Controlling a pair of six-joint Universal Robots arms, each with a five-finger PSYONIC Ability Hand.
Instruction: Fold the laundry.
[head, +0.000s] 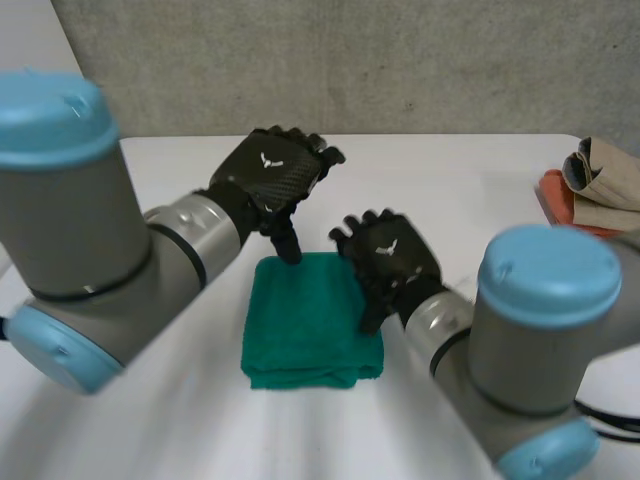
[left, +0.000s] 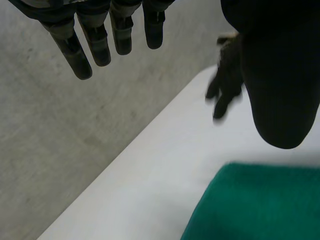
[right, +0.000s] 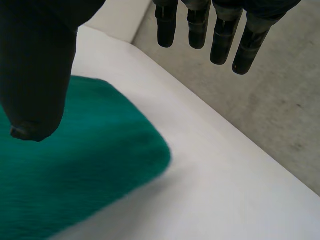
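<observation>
White table (head: 450, 190): folded green towel (head: 305, 340) under left hand (head: 272, 172) and right hand (head: 388, 250), both spread empty, probably to flatten it.

left arm (head: 90, 250), right arm (head: 520, 345): grey, light-blue caps (head: 548, 265). left hand (head: 272, 172), right hand (head: 390, 255): black carbon weave, small white mark.

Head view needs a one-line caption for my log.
Left hand and right hand, both open, over a folded green towel on the white table; clothes pile at its edge.
</observation>
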